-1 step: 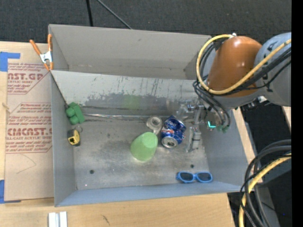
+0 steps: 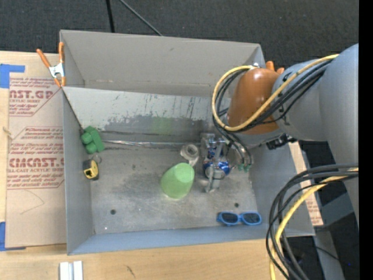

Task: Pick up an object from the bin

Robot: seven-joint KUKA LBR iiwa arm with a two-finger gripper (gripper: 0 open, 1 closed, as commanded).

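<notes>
My gripper [image 2: 213, 167] hangs low over the right half of the bin floor, close to the bin's right wall. Just to its left a light green cup [image 2: 177, 181] lies on its side, near the gripper's lower end but apart from it as far as I can tell. A small clear ring, like a tape roll [image 2: 189, 152], lies a little up and left of the gripper. I see nothing held in the gripper.
Blue sunglasses [image 2: 239, 218] lie by the bin's front right corner. At the left wall sit a green knobbly toy [image 2: 90, 139] and, below it, a small yellow tape measure [image 2: 90, 170]. The arm with its orange cover and yellow cables overhangs the right rim.
</notes>
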